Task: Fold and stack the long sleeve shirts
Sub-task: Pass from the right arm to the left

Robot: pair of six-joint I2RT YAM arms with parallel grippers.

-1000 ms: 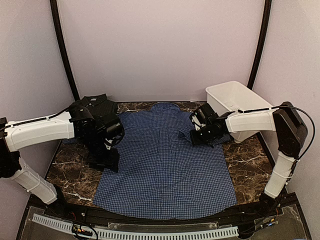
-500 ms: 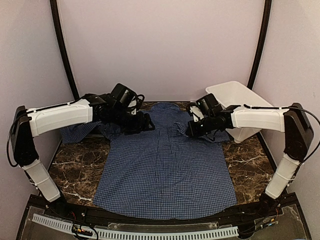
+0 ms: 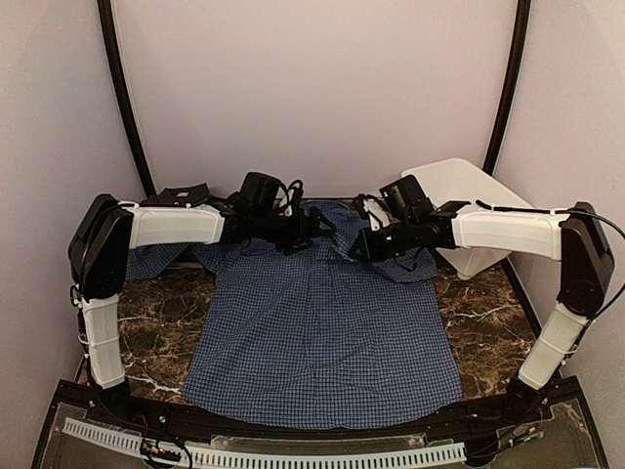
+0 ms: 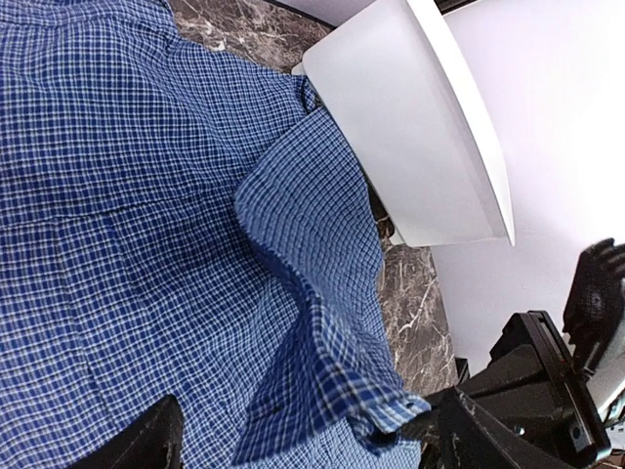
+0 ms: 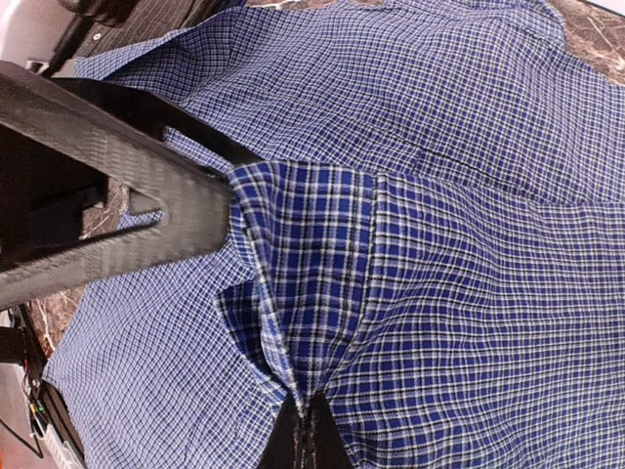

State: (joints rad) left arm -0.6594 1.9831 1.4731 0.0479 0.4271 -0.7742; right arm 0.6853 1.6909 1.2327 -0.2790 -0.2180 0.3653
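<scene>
One blue shirt [image 3: 322, 332], one dark shirt [image 3: 184, 194], one basket [image 3: 469, 186]

Setting: robot test cell, lab type. Evidence: plain pale backdrop walls [image 3: 322, 88] beyond my left end effector [image 3: 311, 231]; black frame poles [image 3: 122, 98] flanking; marble-pattern surface [image 3: 146, 337] beneath; slotted cable duct [image 3: 264, 453] behind, by my arm bases.

Behind the left arm [image 3: 176, 225] only a corner of the dark check shirt [image 3: 181, 194] shows, and the arm covers part of the blue shirt [image 3: 322, 322]'s sleeve. The right arm [image 3: 508, 233] hides the white basket [image 3: 459, 181]'s lower part. From above, the left gripper [image 3: 311, 231] is too small and dark to read. The right wrist view's bottom edge cuts off the right gripper [image 5: 303, 445].
</scene>
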